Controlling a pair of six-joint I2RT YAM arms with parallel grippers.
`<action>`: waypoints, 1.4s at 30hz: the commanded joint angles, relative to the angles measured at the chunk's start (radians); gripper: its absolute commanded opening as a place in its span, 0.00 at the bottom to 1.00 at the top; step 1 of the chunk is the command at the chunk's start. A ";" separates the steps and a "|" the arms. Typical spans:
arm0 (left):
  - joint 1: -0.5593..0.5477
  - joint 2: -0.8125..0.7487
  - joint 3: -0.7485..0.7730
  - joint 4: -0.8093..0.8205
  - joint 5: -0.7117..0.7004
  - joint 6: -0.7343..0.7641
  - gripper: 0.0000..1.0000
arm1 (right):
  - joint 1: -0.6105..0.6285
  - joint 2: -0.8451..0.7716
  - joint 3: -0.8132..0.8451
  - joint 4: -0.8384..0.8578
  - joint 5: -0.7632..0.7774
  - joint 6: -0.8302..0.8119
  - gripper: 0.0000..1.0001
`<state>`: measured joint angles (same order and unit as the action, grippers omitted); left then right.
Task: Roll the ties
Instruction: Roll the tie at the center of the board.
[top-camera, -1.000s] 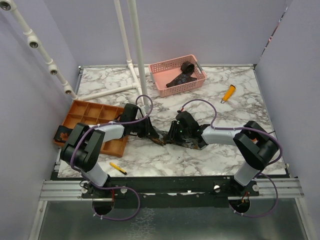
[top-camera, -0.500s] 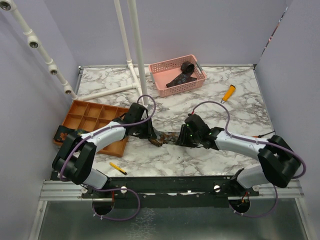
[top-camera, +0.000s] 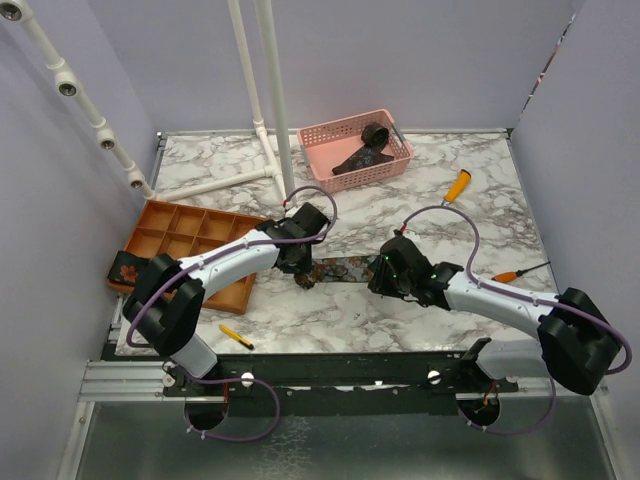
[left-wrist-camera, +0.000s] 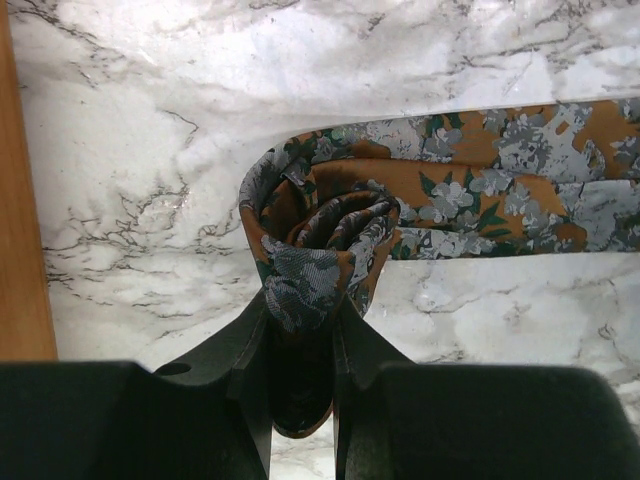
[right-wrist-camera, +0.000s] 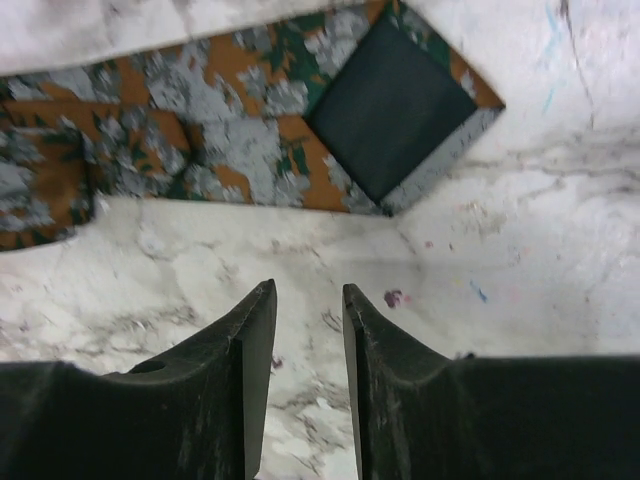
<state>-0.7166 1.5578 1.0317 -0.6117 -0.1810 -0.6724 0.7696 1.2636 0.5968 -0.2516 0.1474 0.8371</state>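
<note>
Left gripper (left-wrist-camera: 300, 330): jaws pinching the coiled narrow end of tie (left-wrist-camera: 520, 180), presumably anchoring the roll's core. Right gripper (right-wrist-camera: 308, 300): jaws slightly parted, empty, above marble table (right-wrist-camera: 520, 300) just beside the tie's wide pointed tip, likely ready to keep it straight. Tie: flat mid-table, long axis left–right, tip toward right arm.

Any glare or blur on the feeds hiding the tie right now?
Left wrist: glare whitens the table above the coiled tie, pattern sharp; the left end effector pinching it is underexposed black. Right wrist: even light, tie tip slightly soft. Top external: evenly lit, no glare, tie small and dark.
</note>
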 joint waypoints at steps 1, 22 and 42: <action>-0.047 0.074 0.094 -0.143 -0.195 -0.074 0.00 | -0.026 0.062 0.092 0.028 0.138 0.016 0.37; -0.216 0.394 0.430 -0.393 -0.438 -0.250 0.00 | -0.135 0.209 -0.064 0.134 0.025 0.066 0.29; -0.329 0.654 0.706 -0.582 -0.509 -0.364 0.00 | -0.133 -0.147 -0.252 -0.042 -0.001 0.150 0.32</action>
<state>-1.0283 2.1479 1.6978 -1.1423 -0.6552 -0.9722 0.6346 1.1412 0.3653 -0.0723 0.1406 1.0019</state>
